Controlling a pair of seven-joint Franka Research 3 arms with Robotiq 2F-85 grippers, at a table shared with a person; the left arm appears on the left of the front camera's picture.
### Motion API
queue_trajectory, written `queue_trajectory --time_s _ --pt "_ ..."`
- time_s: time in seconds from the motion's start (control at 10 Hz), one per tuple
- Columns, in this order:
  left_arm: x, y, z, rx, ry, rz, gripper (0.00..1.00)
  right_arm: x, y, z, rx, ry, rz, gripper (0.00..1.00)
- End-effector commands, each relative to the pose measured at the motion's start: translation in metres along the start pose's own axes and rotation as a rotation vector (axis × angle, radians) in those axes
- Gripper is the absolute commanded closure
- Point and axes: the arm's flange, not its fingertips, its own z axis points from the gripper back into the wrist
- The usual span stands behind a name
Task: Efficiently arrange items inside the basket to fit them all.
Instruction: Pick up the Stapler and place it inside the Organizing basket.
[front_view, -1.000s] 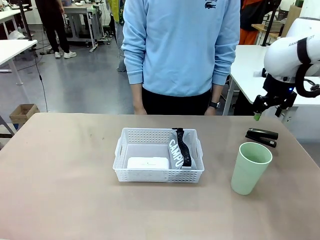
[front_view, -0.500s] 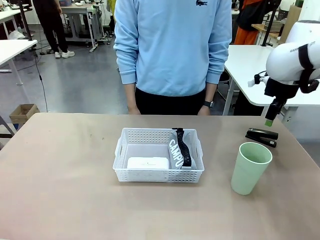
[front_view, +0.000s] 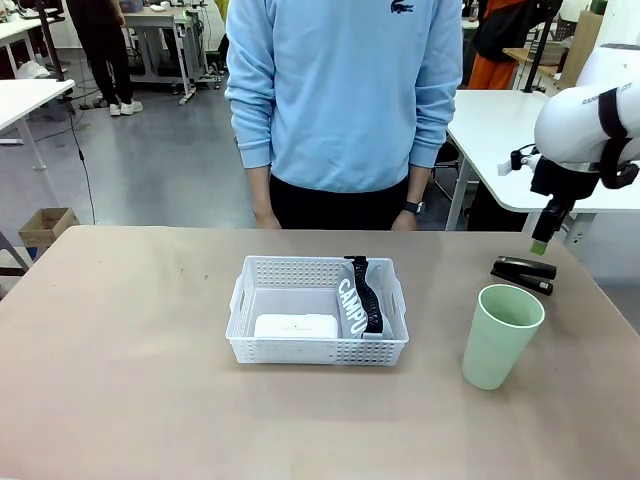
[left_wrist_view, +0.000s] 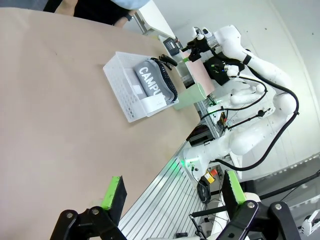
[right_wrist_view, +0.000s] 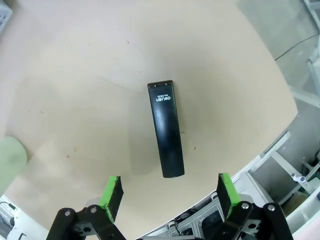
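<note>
Table (front_view: 120, 350): a pale brown top under both sets of jaws, and neither set touches it.
Person (front_view: 345, 100): in a light blue sweatshirt at the far edge, arms down, well beyond either gripper.
Basket (front_view: 315, 352): white lattice, mid-table; in the left wrist view it sits far ahead of the left jaws, and it is well off to the side of the right ones.
Cup (front_view: 500, 340): pale green, upright, outside the basket, lower than the right jaws and off to their side; a sliver shows at the edge of the right wrist view.
Pouch (front_view: 353, 300): grey, lettered "CAMPUS", black strap, propped in the basket end nearer the right gripper.
White box (front_view: 295, 326): flat in the basket, just beside the pouch, on the side away from the right jaws.
Right gripper (right_wrist_view: 168, 194): pads spread wide, holding nothing, hanging above the stapler.
Left gripper (left_wrist_view: 173, 190): pads spread wide, empty, well apart from everything.
Stapler (right_wrist_view: 166, 129): black, lying on the table straight ahead of the right jaws, centred between their two pads, untouched.
</note>
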Motion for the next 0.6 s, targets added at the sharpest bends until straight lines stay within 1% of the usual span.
queue_trajectory --time_s 0.0,0.3,0.5 --pt "0.0 -0.004 0.0 -0.015 -0.01 0.0 0.0 0.003 -0.006 0.0 -0.027 0.005 0.057 0.0" --pt "0.0 -0.004 0.0 -0.015 -0.01 0.0 0.0 0.01 -0.011 -0.037 0.037 -0.019 0.206 0.0" --pt "0.0 -0.004 0.0 -0.015 -0.01 0.0 0.0 0.014 -0.014 -0.055 0.07 -0.021 0.23 0.0"
